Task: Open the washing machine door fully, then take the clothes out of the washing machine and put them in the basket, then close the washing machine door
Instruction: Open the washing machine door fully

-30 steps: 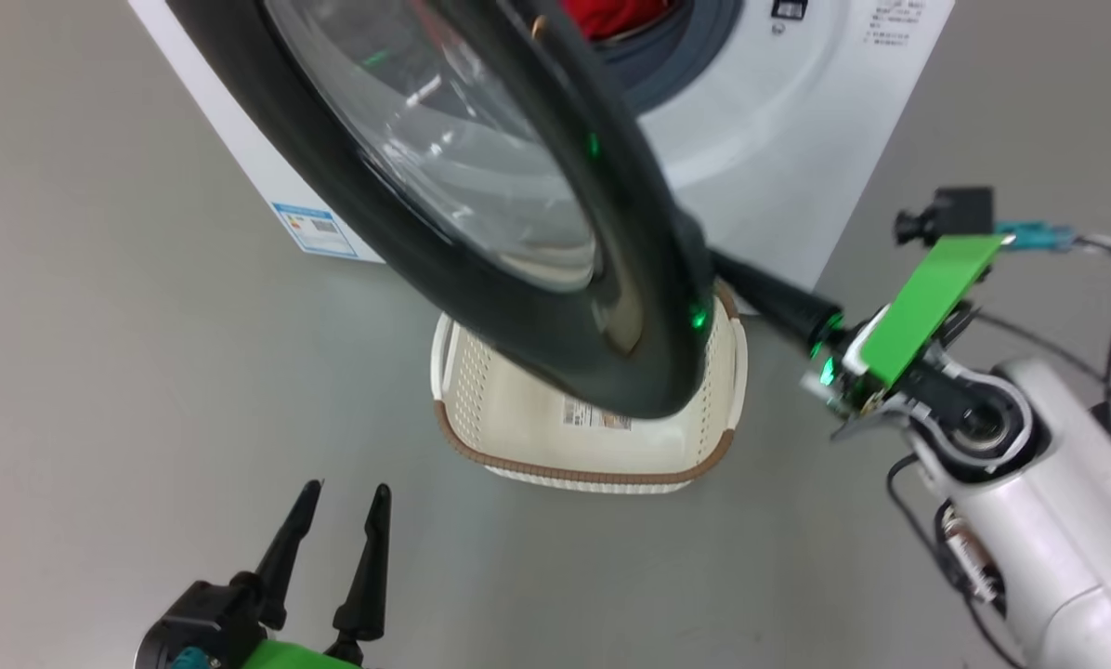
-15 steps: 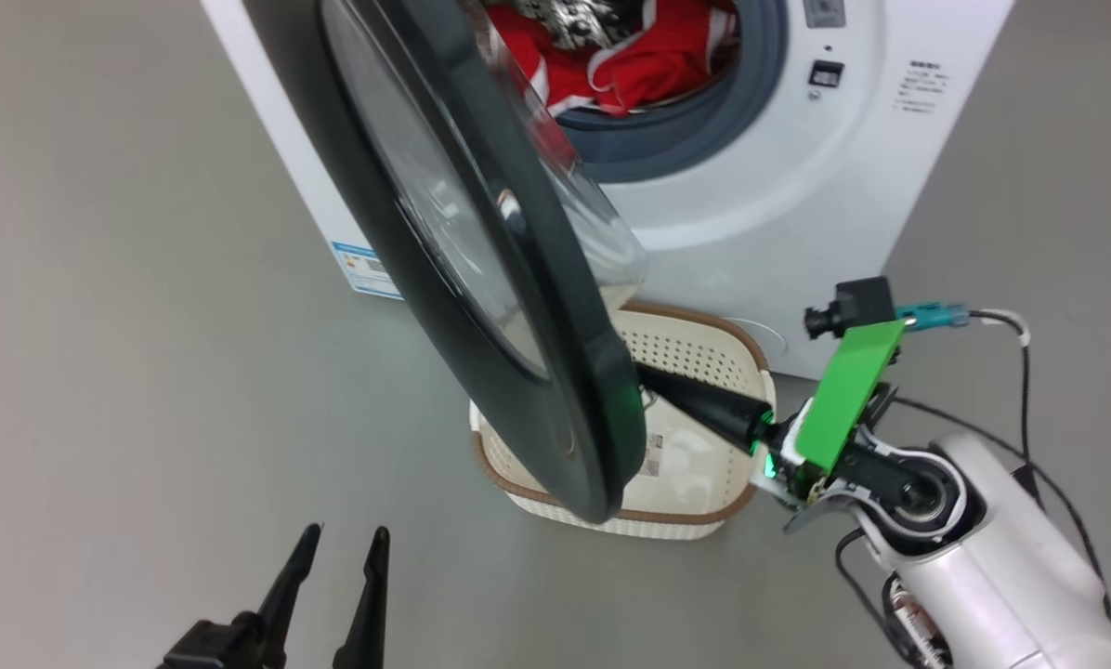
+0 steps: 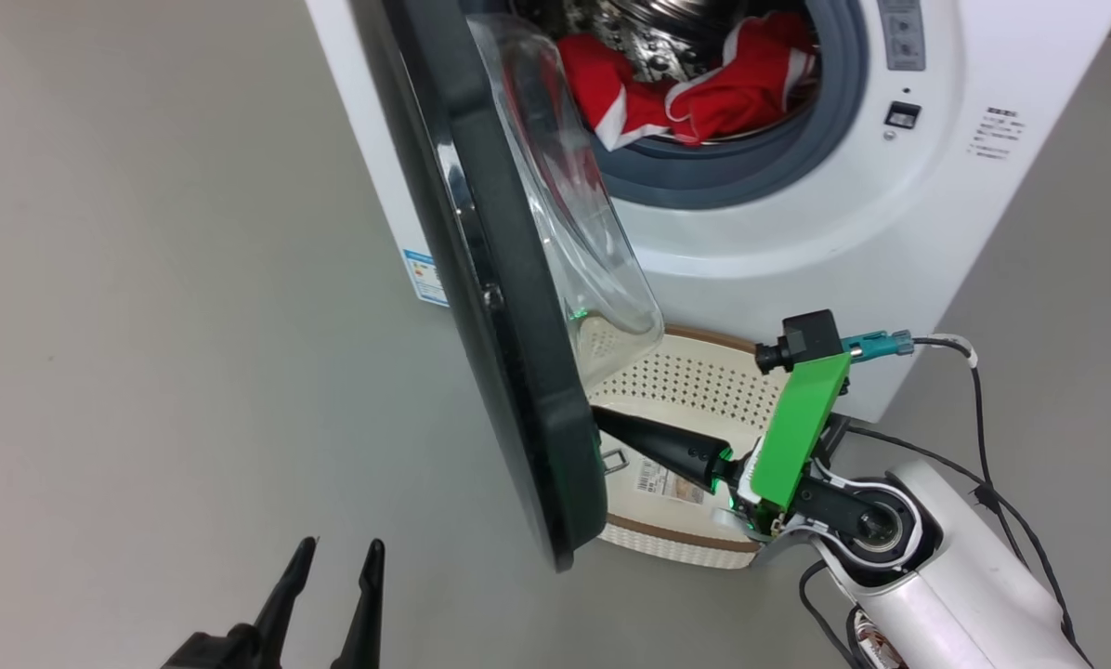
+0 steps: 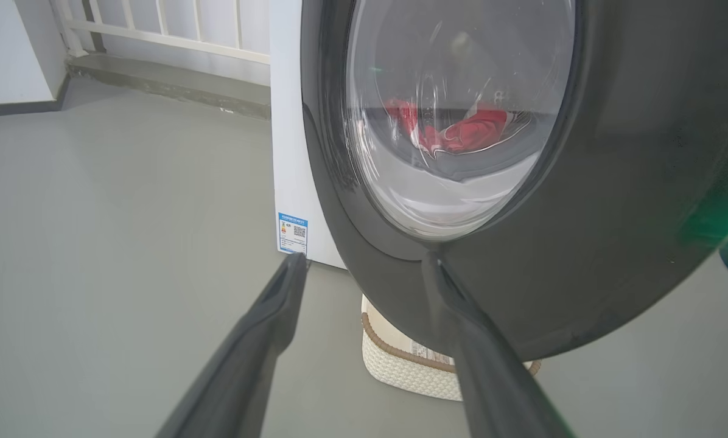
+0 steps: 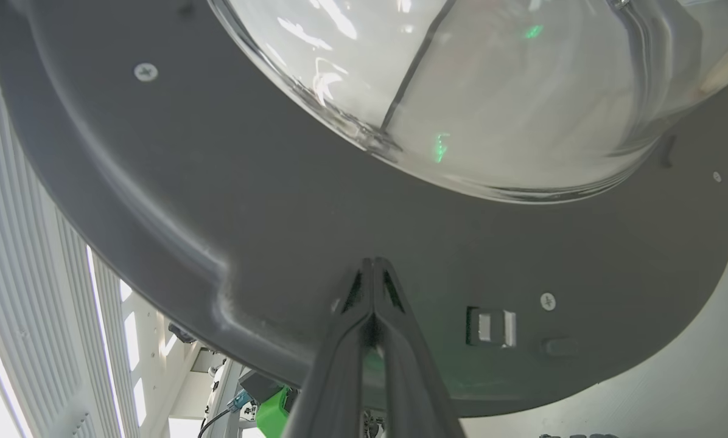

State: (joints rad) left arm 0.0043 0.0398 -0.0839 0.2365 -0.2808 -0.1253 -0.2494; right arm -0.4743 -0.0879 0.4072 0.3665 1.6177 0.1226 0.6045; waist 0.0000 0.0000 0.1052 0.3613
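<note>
Washing machine door (image 3: 509,372) standing ajar, right gripper (image 3: 602,415) pinched closed with its tips against the door's inner rim, left gripper (image 3: 342,544) spread wide and empty, red clothes (image 3: 704,93) inside the drum (image 3: 648,28), basket (image 3: 695,381) on the floor (image 3: 147,279) beneath the door.

Head looks down; both wrists close on washing machine door (image 3: 518,372), opposite faces.

My head camera's picture was bright and even, softly lit from above, and shadows on the grey floor (image 3: 147,325) were faint. In my left wrist view my left end effector (image 4: 364,258) was soft and out of focus at six o'clock, and a green glow bled in at three o'clock. My right wrist view bowed at its edges and burnt out white at eight o'clock. White glare streaked the washing machine door (image 5: 266,201) glass at twelve.
</note>
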